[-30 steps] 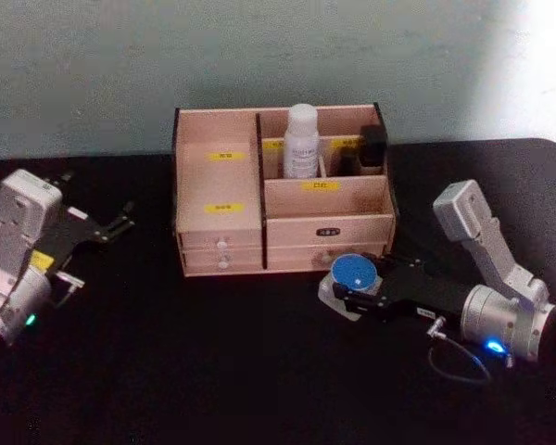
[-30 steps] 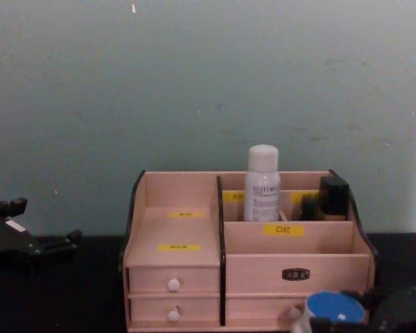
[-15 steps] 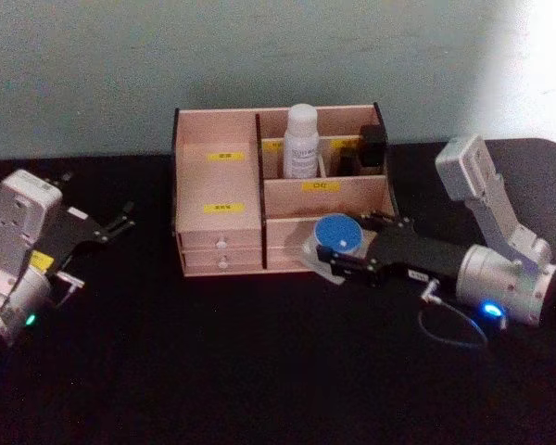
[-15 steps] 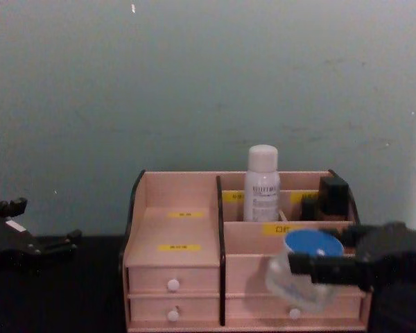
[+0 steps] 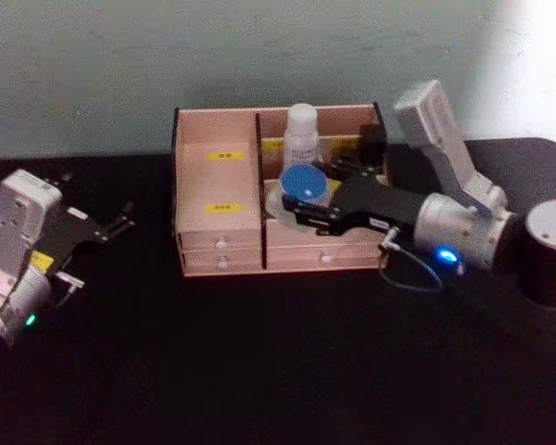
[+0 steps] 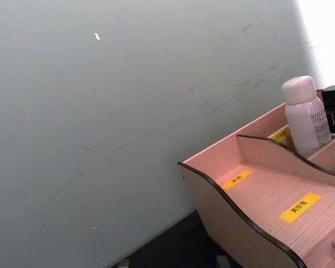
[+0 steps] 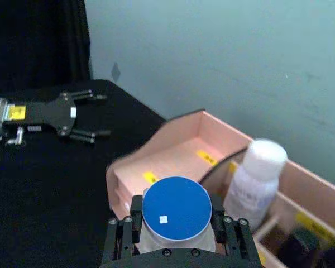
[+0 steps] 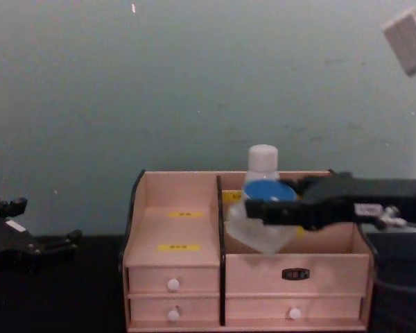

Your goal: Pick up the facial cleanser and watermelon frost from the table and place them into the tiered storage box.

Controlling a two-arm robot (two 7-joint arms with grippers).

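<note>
In right end effector [image 5: 300, 197], watermelon frost [image 5: 304, 182]

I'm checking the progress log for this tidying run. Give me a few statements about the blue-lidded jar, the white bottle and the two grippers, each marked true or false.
1. The right gripper is shut on the watermelon frost. True.
2. The watermelon frost rests on the table. False: it is held in the air over the right part of the tiered storage box.
3. The facial cleanser stands upright in a rear compartment of the tiered storage box. True.
4. The left gripper grips the facial cleanser. False: it is open and holds nothing, low over the table to the left of the box.
</note>
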